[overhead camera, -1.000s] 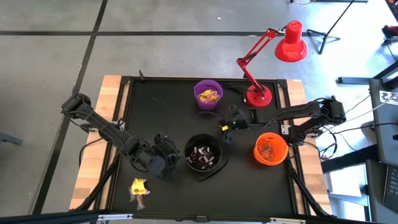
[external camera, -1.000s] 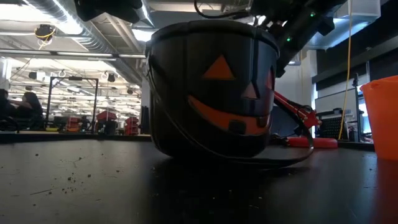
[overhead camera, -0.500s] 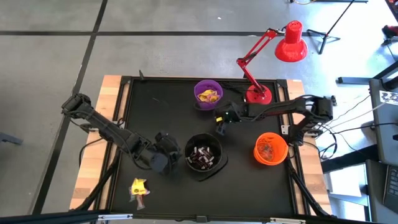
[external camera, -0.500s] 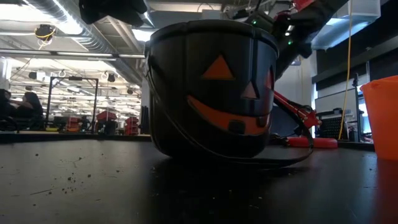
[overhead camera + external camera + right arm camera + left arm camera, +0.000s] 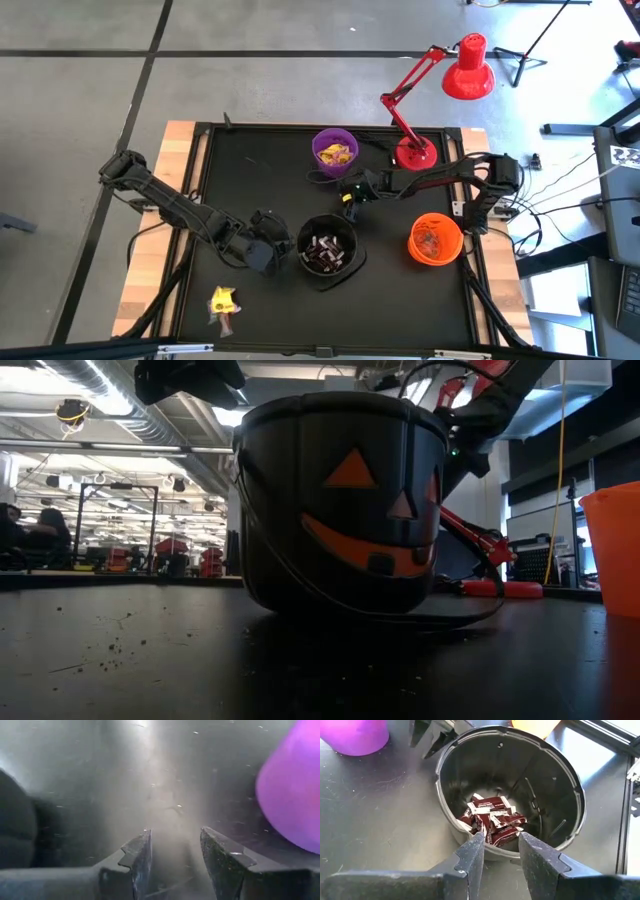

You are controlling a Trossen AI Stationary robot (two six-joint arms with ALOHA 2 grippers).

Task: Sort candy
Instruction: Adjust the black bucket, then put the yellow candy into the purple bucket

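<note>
Here brown candy [image 5: 492, 820] lies in the bowl [image 5: 555, 795], apparently under left hand [image 5: 500, 852]

Candy, small wrapped pieces, lay in four spots. Dark brown pieces [image 5: 327, 250] with white-edged wrappers sat heaped on the bottom of the black bowl [image 5: 352, 262] near the table's [image 5: 250, 160] front middle. Yellow pieces [image 5: 336, 153] filled the purple bowl [image 5: 318, 160] at the back edge. Reddish pieces [image 5: 433, 240] sat in the orange bowl [image 5: 418, 252] on the right side. A loose yellow clump [image 5: 224, 300] lay on the table near the front left corner.
</note>
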